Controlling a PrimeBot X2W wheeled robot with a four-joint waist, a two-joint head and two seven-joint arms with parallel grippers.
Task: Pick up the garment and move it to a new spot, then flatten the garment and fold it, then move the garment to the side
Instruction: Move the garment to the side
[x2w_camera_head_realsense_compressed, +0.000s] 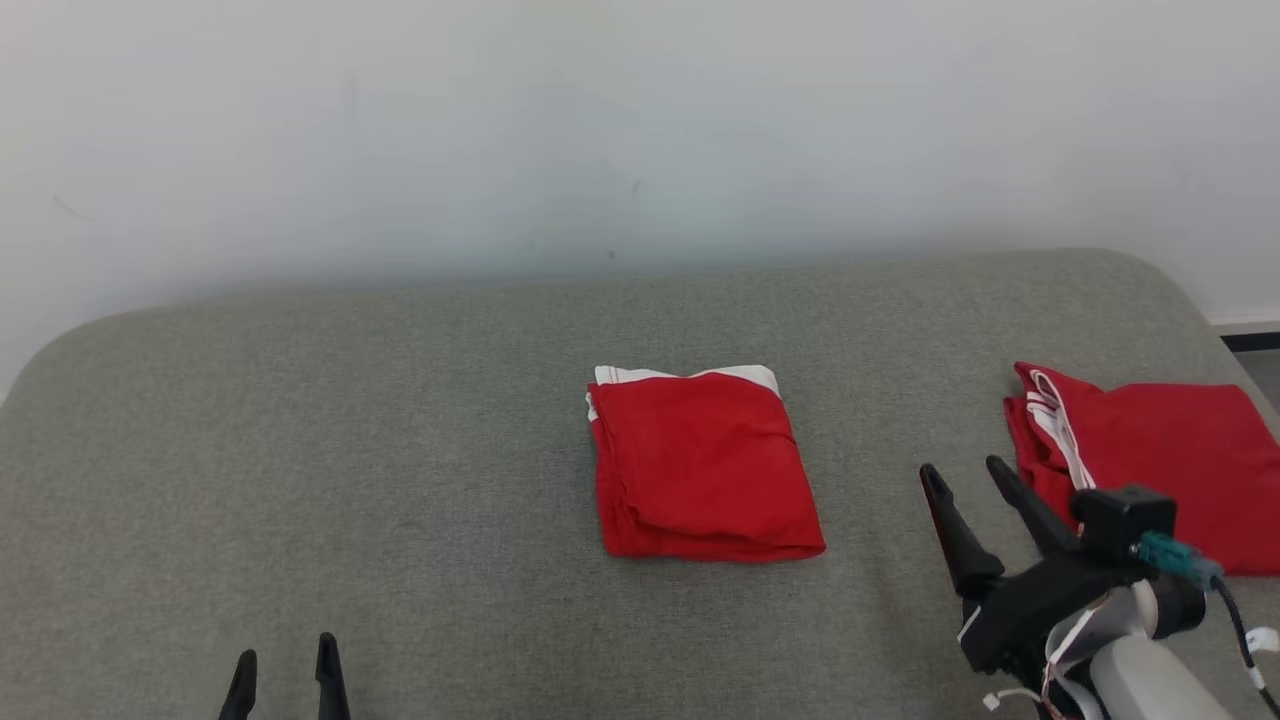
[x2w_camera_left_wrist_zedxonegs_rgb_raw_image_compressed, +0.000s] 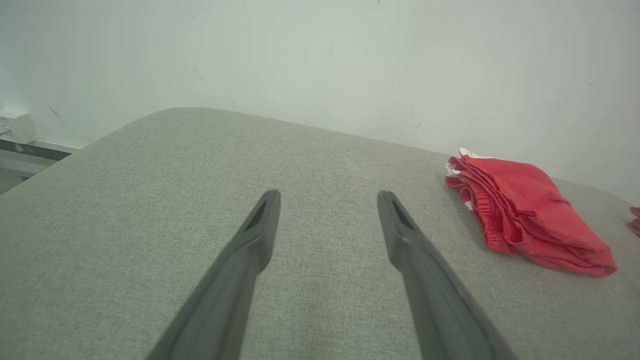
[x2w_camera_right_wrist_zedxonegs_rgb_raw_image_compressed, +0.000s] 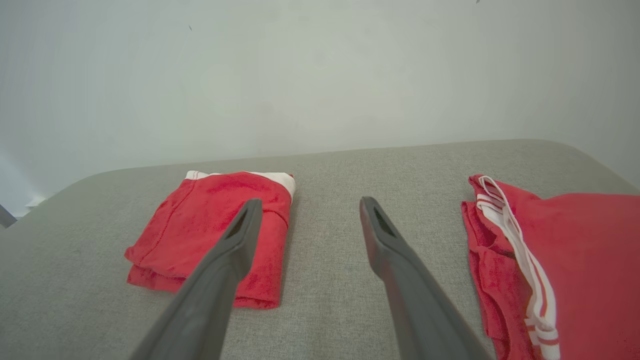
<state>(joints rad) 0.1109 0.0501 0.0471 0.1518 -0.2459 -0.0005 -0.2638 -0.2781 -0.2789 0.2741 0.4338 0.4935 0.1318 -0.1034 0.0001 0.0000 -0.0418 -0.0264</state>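
Dark fingers of the right gripper (x2w_camera_head_realsense_compressed: 962, 468) rise nearest me at the lower right, spread wide and holding nothing, above the bare grey padded surface (x2w_camera_head_realsense_compressed: 400, 450). The folded garment (x2w_camera_head_realsense_compressed: 705, 465) lies mid-surface: red cloth in a neat rectangle, with a white band showing along its far edge. It lies well apart from a second red garment (x2w_camera_head_realsense_compressed: 1150, 460) at the right edge.

From the left wrist, the folded garment shows its side: stacked layers and a gathered, elastic-looking hem, which the head view hides. From the right wrist, the second piece shows a white striped trim running down its near fold.

At the lower left, the left gripper (x2w_camera_head_realsense_compressed: 285, 648) also stands wide open and empty over bare surface, well clear of the folded garment.
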